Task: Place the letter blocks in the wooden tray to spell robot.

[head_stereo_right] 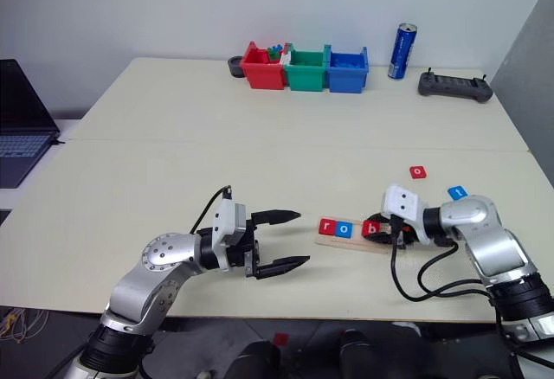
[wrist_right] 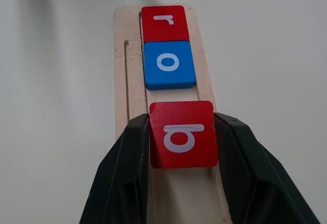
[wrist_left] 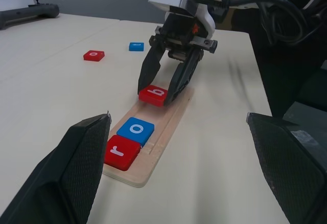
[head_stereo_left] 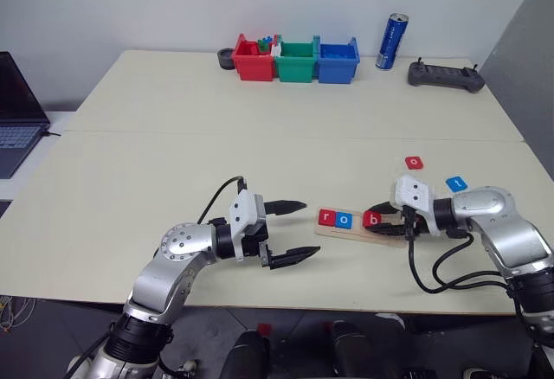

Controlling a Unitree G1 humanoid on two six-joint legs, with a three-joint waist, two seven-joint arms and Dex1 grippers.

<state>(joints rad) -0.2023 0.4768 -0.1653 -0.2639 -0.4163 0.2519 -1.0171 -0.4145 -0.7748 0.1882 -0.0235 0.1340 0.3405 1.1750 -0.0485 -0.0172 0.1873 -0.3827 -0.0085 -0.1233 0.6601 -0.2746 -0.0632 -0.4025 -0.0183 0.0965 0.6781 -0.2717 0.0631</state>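
Note:
The wooden tray (head_stereo_left: 386, 235) lies near the table's front edge, with a red "r" block (head_stereo_left: 326, 217) and a blue "o" block (head_stereo_left: 344, 219) side by side at its left end. My right gripper (wrist_left: 158, 93) is shut on a red "b" block (wrist_right: 181, 134), holding it over the tray just past the blue "o" with a small gap. I cannot tell whether it rests in the groove. A red "o" block (head_stereo_left: 415, 162) and a blue "t" block (head_stereo_left: 456, 183) lie loose on the table behind my right arm. My left gripper (head_stereo_left: 309, 228) is open and empty, left of the tray and pointing at it.
Red (head_stereo_left: 253, 61), green (head_stereo_left: 297, 61) and blue (head_stereo_left: 338, 61) bins stand at the table's far edge, with a blue can (head_stereo_left: 392, 41) and a black controller (head_stereo_left: 445, 75) to their right. A laptop (head_stereo_left: 13, 111) sits at the far left.

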